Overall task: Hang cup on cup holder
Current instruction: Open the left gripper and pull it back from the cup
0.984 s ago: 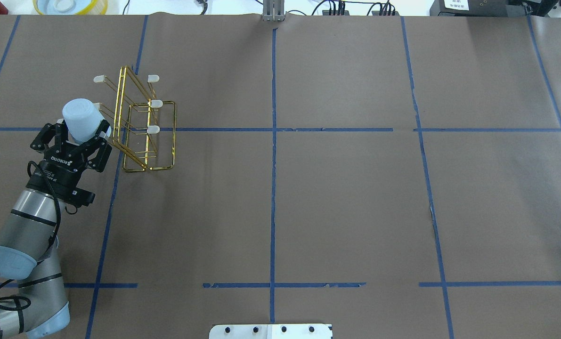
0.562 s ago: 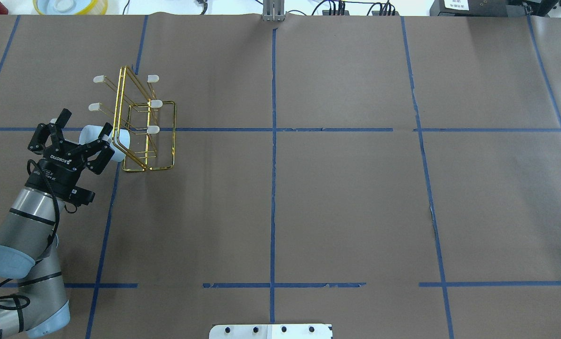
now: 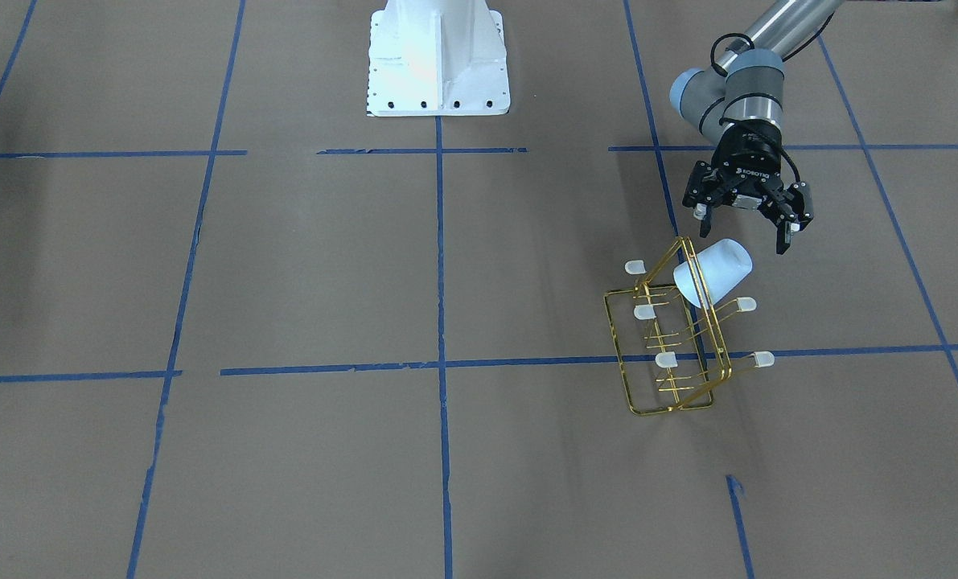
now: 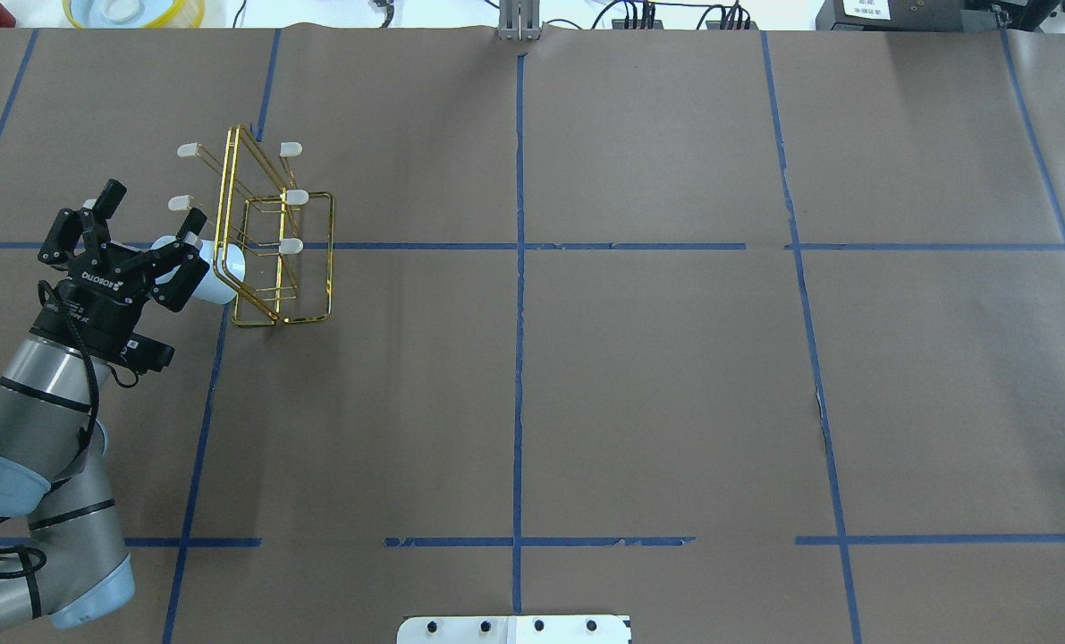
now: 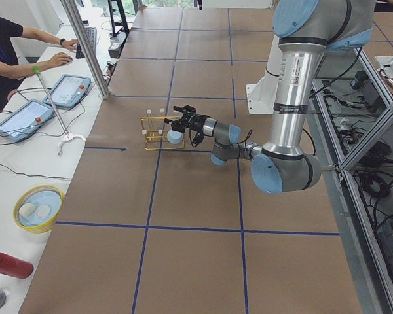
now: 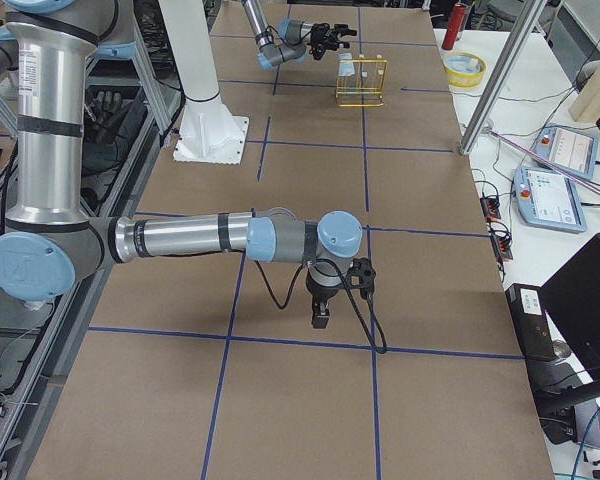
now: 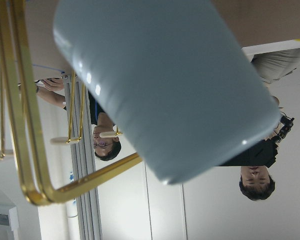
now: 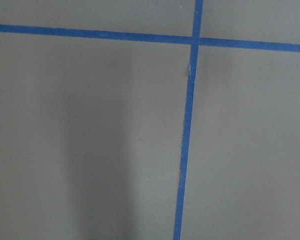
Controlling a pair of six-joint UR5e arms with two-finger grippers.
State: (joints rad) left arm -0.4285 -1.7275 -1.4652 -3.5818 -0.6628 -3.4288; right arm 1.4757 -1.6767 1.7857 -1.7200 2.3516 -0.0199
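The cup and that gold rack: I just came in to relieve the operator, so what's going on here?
The left arm is working at the cup holder. The left end effector is open and sits close to the closed end of the cup, not clamping it. The cup lies tilted on the holder's robot-facing side, apparently slipped over one prong, mouth toward the rack. The right end effector hangs over the table far from the rack; it is open.
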